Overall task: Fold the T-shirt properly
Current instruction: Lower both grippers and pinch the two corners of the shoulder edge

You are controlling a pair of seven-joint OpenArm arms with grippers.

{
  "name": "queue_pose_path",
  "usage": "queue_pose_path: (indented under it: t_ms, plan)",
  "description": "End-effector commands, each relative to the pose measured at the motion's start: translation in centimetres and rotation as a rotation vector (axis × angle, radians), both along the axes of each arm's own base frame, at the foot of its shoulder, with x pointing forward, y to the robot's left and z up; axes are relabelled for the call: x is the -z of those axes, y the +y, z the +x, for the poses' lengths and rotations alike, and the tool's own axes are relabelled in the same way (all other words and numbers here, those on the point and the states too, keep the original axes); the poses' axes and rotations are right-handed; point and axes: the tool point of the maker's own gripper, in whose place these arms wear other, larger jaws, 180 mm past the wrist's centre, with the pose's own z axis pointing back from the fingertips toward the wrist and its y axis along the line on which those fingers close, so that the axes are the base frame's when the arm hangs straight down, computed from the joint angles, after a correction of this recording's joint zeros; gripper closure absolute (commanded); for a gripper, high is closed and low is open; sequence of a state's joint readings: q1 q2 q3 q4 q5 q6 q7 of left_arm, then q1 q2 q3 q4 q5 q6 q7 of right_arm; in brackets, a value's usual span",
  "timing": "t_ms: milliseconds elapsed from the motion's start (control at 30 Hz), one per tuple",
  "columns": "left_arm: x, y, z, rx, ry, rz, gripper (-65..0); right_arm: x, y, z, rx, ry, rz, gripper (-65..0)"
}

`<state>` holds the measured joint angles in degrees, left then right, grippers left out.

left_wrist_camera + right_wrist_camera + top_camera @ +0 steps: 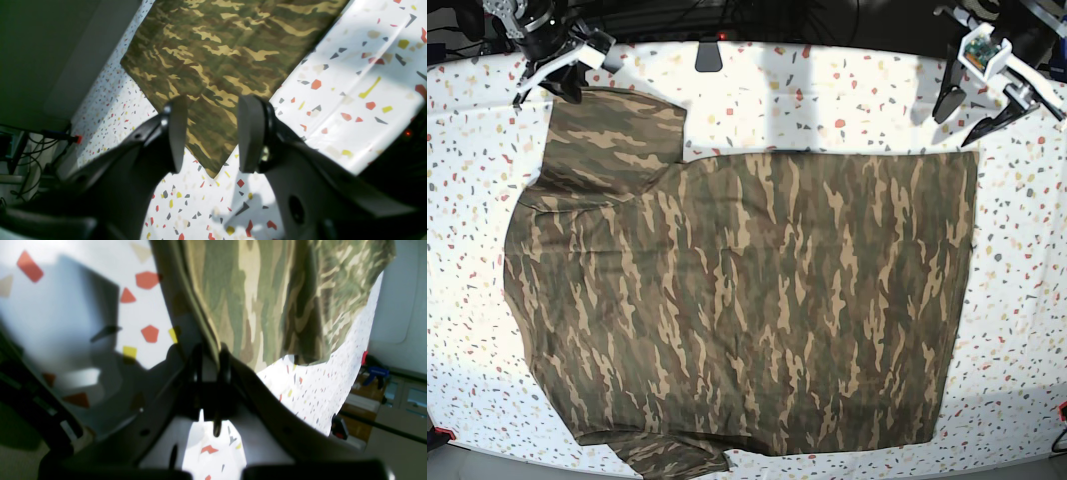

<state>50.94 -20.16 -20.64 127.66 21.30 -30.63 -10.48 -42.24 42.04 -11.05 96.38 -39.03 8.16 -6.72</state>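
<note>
The camouflage T-shirt (747, 300) lies spread flat across the speckled table, with one sleeve (617, 130) at the far left and another at the near edge (672, 455). My right gripper (564, 86) is shut on the hem of the far sleeve; in the right wrist view the cloth (267, 300) runs up from between its closed fingers (213, 356). My left gripper (972, 112) is open and empty, hovering just beyond the shirt's far right corner (972, 155). In the left wrist view that corner (213, 170) lies between and below the spread fingers (176, 133). The collar is not visible.
The white table (1017, 330) with coloured flecks extends past the shirt on all sides. A dark clip (709, 55) sits at the far edge. Cables (30, 146) hang off the table's side. A blue clamp (373, 373) and cabinets stand beyond the table.
</note>
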Motion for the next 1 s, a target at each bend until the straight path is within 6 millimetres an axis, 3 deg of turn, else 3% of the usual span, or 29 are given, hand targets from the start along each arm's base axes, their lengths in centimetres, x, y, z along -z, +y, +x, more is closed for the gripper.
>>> queue_pose_path:
  t_ms: [0,233,433,633,967]
  plan:
    - [-1.2,-0.4,0.1,0.018,-0.036,-0.023,-24.5,0.0,-0.3,-0.3,-0.003,0.012,-0.014,0.0]
    - [-1.5,-0.1,1.8,0.022,-0.093,0.025,-24.5,-0.2,-0.2,-0.2,-0.005,0.008,-0.012,0.0]
    - [-0.3,0.0,2.2,0.063,-0.071,0.057,-28.4,-0.2,-0.3,-0.2,-0.003,0.009,-0.013,0.0]
    - [3.6,0.3,2.2,0.112,0.028,0.061,-28.6,-0.2,-0.3,-0.1,-0.002,0.008,-0.013,0.0]
    - [10.8,0.7,5.9,0.103,0.127,0.184,-28.6,-0.1,-0.2,-0.2,0.003,0.009,-0.01,0.0]
